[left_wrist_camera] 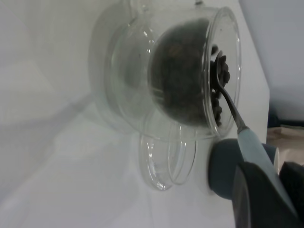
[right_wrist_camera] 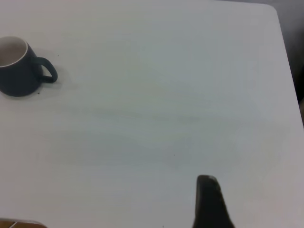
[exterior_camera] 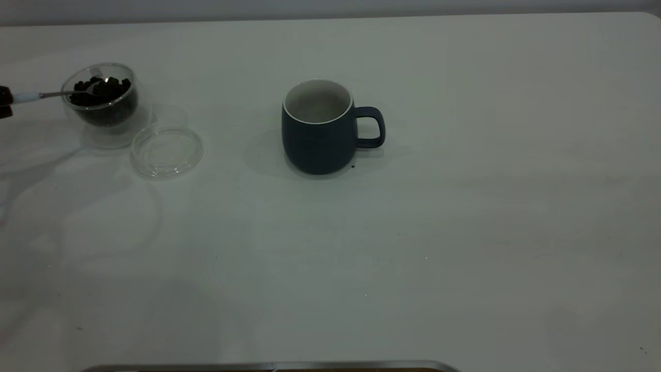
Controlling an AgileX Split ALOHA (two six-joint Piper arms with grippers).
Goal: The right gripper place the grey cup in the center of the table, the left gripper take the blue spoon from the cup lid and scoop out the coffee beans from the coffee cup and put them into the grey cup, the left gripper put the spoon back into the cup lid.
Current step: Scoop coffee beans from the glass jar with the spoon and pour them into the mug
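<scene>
The coffee cup (exterior_camera: 106, 101), a clear glass tumbler, stands at the far left of the table (exterior_camera: 465, 206) and holds coffee beans (exterior_camera: 100, 90). My left gripper (exterior_camera: 4, 102) is at the left edge, shut on the blue spoon (exterior_camera: 28, 96) by its pale handle. The spoon's bowl is in the cup's mouth among the beans. In the left wrist view the spoon (left_wrist_camera: 251, 145) dips into the beans (left_wrist_camera: 222, 71) inside the cup (left_wrist_camera: 142, 71), held by the gripper (left_wrist_camera: 275, 190). The empty cup lid (exterior_camera: 167, 151) lies beside the cup. The grey cup (exterior_camera: 320, 126) stands upright mid-table, handle to the right.
My right gripper (right_wrist_camera: 209, 204) is out of the exterior view; its wrist view shows it over bare table well to the right of the grey cup (right_wrist_camera: 16, 66). A metal-edged object (exterior_camera: 268, 367) lies at the front edge. The table's rounded corner (exterior_camera: 648, 18) is at the back right.
</scene>
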